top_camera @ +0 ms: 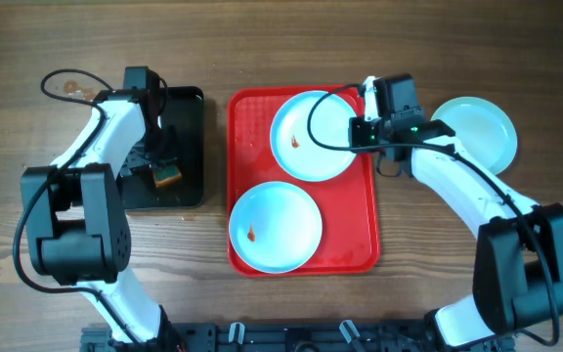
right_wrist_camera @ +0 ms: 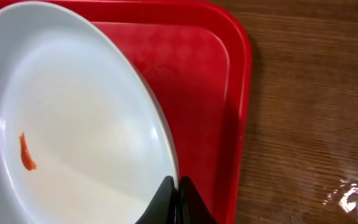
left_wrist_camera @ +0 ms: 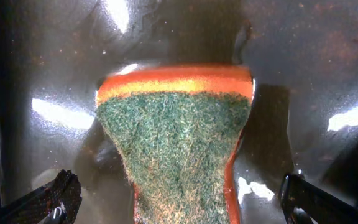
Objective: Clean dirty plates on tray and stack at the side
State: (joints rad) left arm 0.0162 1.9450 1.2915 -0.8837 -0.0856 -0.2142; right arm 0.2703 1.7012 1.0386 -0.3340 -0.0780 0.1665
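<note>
Black fingertips (left_wrist_camera: 58, 198) of the left gripper (left_wrist_camera: 182, 202) stand wide apart at the bottom of the left wrist view, jaws released, straddling a thick sponge (left_wrist_camera: 179, 143) with a coarse green scouring face over soft orange foam. Beneath it lies the small black rectangular plastic tray (left_wrist_camera: 328, 74), glossy with reflections.

At the right wrist, the right gripper (right_wrist_camera: 174, 202) has its jaws clenched on the thin right rim of a round pale cyan-blue plate (right_wrist_camera: 73, 124), smooth and shallow, marked by a small orange-brown stain (right_wrist_camera: 25, 152). This far plate sits in the far half of the large red rectangular plastic tray (right_wrist_camera: 229, 93), with rounded corners, a raised rim and a faint diamond texture on its floor. Beyond runs the wood-grain worktop (right_wrist_camera: 309, 93).

From overhead, an identical near plate (top_camera: 277, 227), also stained, fills the red tray's near half. A third plate (top_camera: 472, 132) with no visible mark rests on the worktop near the tray's right side, apart from it.

One plate seems cleaned and set aside. The far plate looks to be the one in hand, about to be let go in the tray. The next move probably calls for the right jaws to let go of the far plate, then for the left jaws to close on the sponge's yielding sides, lift it and carry it across to the stain. The smooth rim looks slick and may slip under scrubbing.
</note>
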